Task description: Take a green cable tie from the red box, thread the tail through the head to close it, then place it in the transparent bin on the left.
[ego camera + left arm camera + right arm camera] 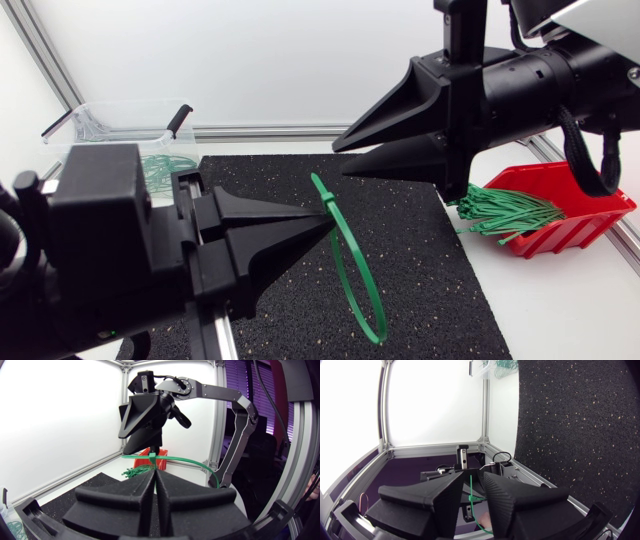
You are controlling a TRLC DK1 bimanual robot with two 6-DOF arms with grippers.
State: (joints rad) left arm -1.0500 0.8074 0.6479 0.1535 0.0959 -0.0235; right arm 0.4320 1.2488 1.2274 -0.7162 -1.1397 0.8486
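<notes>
Above black mat (430,260), left end effector (325,222) clamped on curved green cable tie (352,265), right end effector (340,160) parted.

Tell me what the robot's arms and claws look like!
The left gripper and right gripper are matte black. Each has two broad wedge-shaped fingers that taper to a point, like a beak. The right arm has silver-grey links and black joints, with a thick black cable looping beside it. The left arm ends in a boxy black block.

The right tool (473,476), fingers parted, faces a green cable tie (471,496) ahead.
</notes>
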